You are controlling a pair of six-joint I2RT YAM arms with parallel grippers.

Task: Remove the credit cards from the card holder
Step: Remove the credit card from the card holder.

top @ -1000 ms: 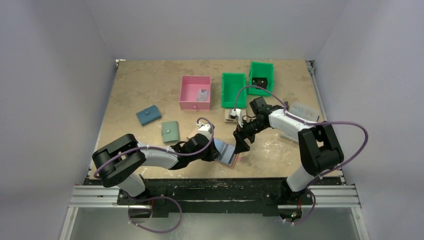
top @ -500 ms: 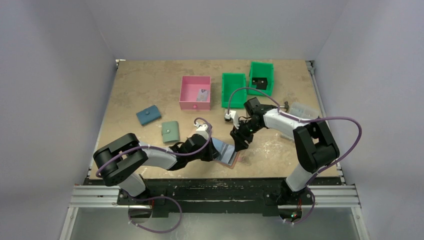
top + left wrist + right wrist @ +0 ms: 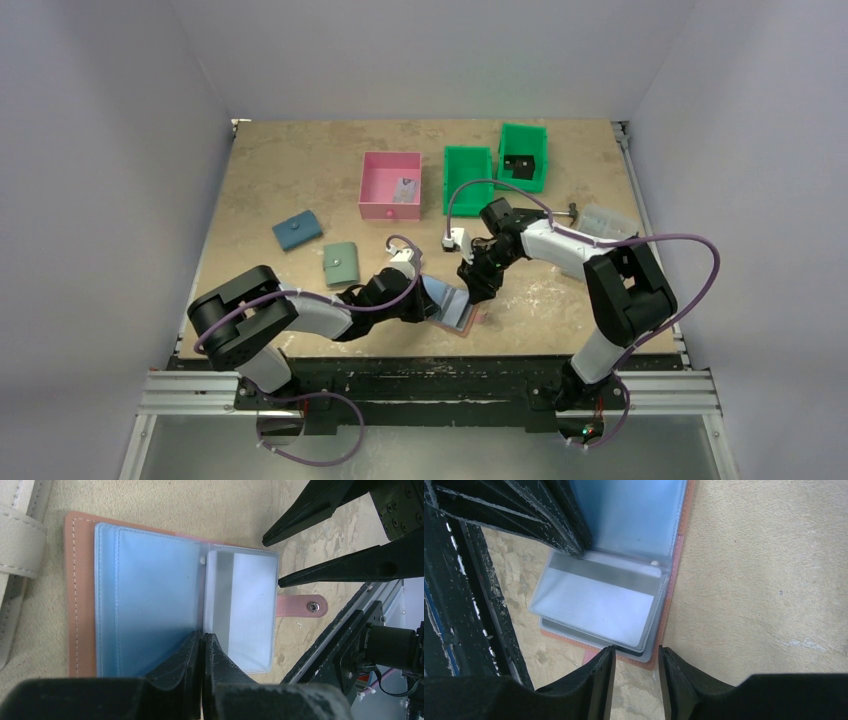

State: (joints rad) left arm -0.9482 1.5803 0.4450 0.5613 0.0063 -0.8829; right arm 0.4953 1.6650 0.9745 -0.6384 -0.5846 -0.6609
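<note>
- Lying open and flat near the table's (image 3: 280, 170) 6 o'clock edge, the card holder (image 3: 458, 308) shows its light blue lining upward, with its terracotta rim around it.
- A pale grey credit card (image 3: 242, 615) with a darker stripe sits inside the clear sleeve on the half that carries the snap tab (image 3: 302, 606). The tab sticks out at 3 o'clock in the left wrist view.
- The left arm stretches low over the table from its base at 7 o'clock, with the forearm pointing toward 3 o'clock.
- The left gripper (image 3: 202, 641) has its jaws pressed together, tips down on the lining at the fold between the two halves.
- The right arm rises from its base at 5 o'clock, bends at a high elbow and runs toward 10 o'clock. Its wrist then drops toward 6 o'clock.
- The right gripper (image 3: 636, 651) holds its jaws a narrow way apart, nothing between them, tips just beside the sleeve's outer edge at the holder's corner.
- Whether those tips touch the sleeve cannot be told.
- A sage green wallet (image 3: 341, 262) lies at 10 o'clock from the holder.
</note>
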